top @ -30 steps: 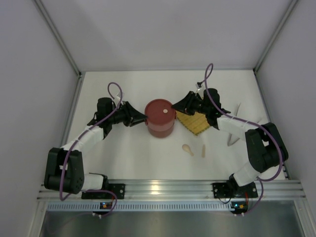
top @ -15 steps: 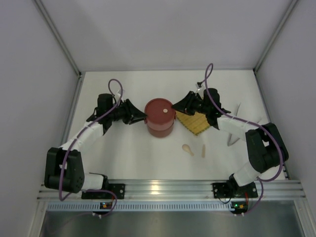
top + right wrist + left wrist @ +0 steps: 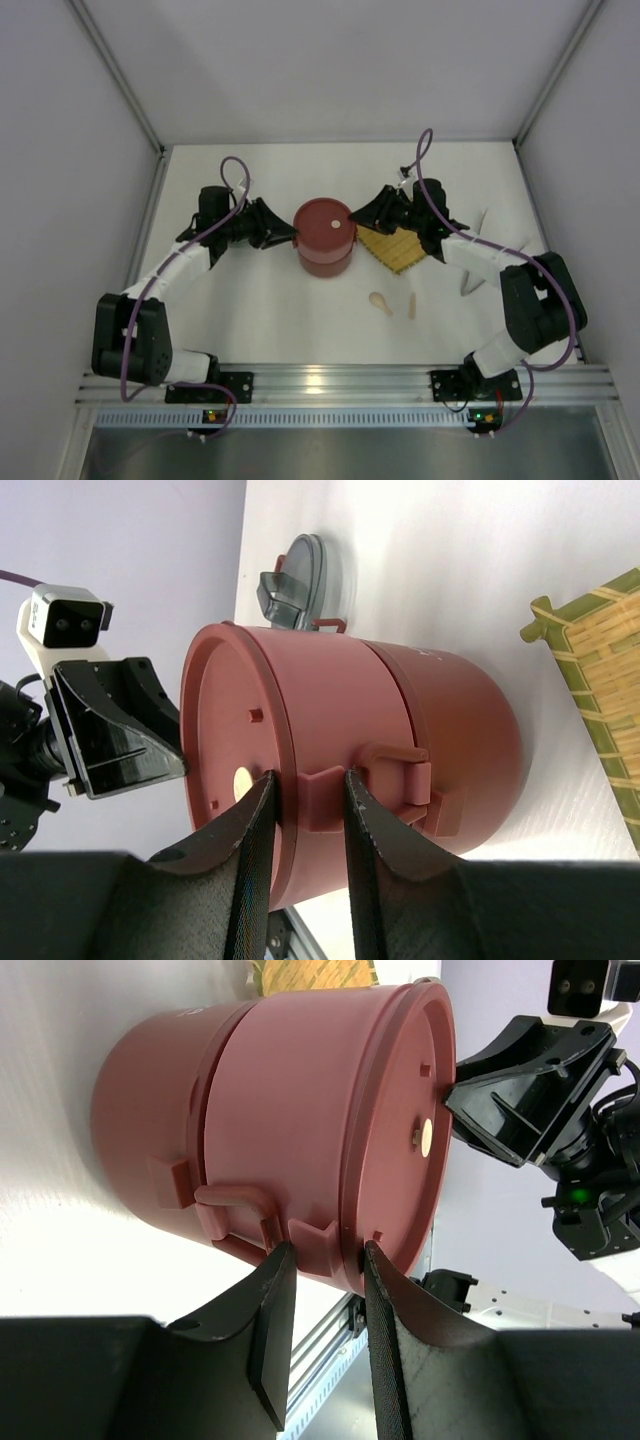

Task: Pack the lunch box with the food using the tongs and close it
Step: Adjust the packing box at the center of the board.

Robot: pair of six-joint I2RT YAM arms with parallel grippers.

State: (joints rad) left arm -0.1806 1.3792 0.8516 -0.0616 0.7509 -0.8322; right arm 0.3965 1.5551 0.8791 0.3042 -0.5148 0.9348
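The maroon lunch box (image 3: 325, 238) stands stacked and lidded at the table's middle, with a pale dot on its lid. My left gripper (image 3: 291, 236) meets its left side. In the left wrist view those jaws (image 3: 322, 1250) are closed across the lid rim and a side clip tab (image 3: 318, 1242). On the opposite side my right gripper (image 3: 356, 222) clamps the lid rim and the matching tab (image 3: 322, 792). The tongs (image 3: 483, 222) lie at the right, partly under the right arm. The food is hidden.
A yellow woven mat (image 3: 392, 247) lies just right of the box under the right gripper. A beige spoon (image 3: 381, 301) and a short stick (image 3: 411, 305) lie nearer the front. A grey round disc (image 3: 300, 572) rests on the table left of the box.
The left arm has shifted slightly toward the back of the table, its gripper still at the box's side. The box and the right arm have stayed put.
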